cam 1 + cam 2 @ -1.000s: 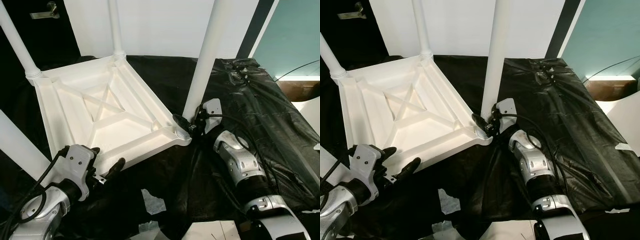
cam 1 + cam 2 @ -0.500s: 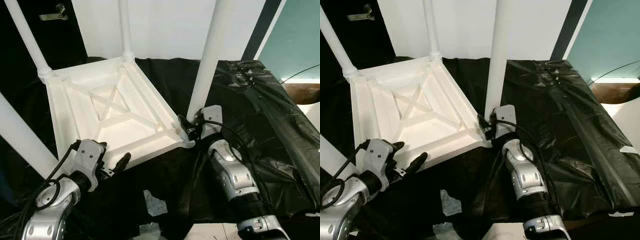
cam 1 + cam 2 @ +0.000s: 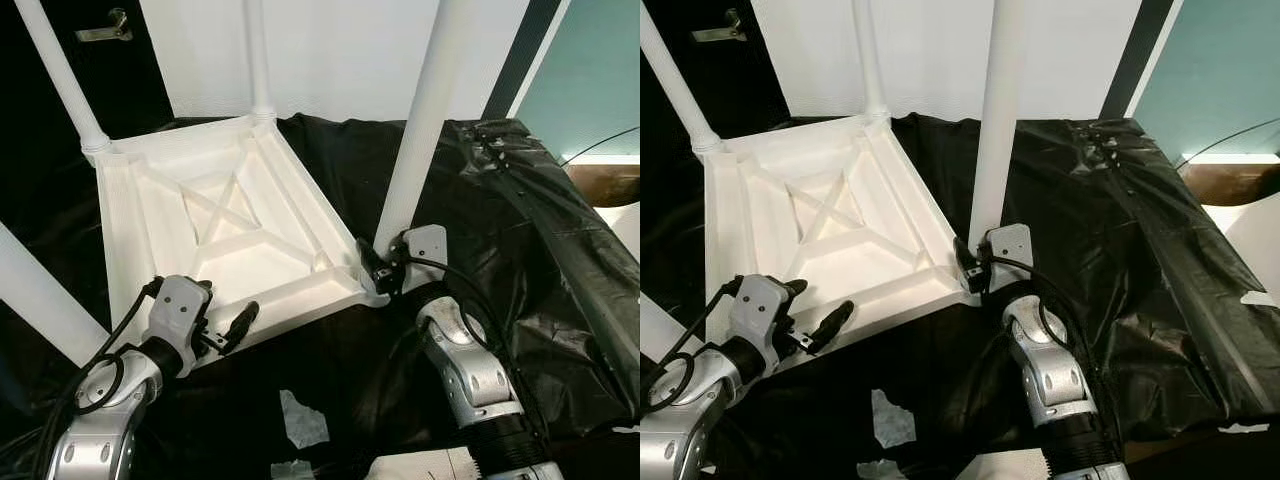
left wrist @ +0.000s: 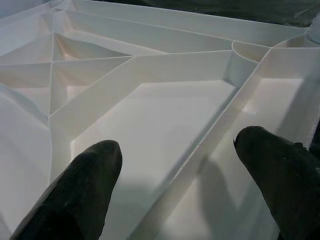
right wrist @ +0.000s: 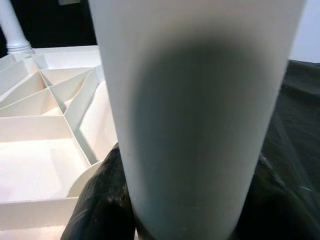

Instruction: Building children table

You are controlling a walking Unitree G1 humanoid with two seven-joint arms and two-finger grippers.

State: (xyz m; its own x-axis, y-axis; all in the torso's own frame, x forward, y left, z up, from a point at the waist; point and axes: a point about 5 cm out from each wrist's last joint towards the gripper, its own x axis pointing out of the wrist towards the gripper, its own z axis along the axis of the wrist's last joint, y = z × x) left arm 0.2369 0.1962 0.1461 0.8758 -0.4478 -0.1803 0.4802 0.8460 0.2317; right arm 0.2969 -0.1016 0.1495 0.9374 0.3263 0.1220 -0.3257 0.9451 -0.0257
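Observation:
The white children's table top point(image 3: 230, 220) lies upside down on a black sheet, its ribbed underside facing up. Legs stand up from its corners: far left point(image 3: 60, 75), far middle point(image 3: 258, 55), near left point(image 3: 35, 300) and near right point(image 3: 420, 130). My right gripper point(image 3: 380, 268) is shut on the base of the near right leg point(image 5: 195, 110), a black finger point(image 5: 100, 205) on each side of it. My left gripper point(image 3: 225, 320) is open at the near rim of the top point(image 4: 150, 115), with one finger point(image 4: 85, 190) over the inner panel and the other over the outer edge.
Black plastic sheet point(image 3: 520, 220) covers the work surface and wrinkles at the right. White paper scraps point(image 3: 300, 418) lie on it near me. A white wall stands behind, a dark door with a handle point(image 3: 100, 28) at the far left, and a teal wall at the far right.
The camera has shifted a little. My left gripper has barely moved and is still at the near rim. My right gripper stays shut on the near right leg.

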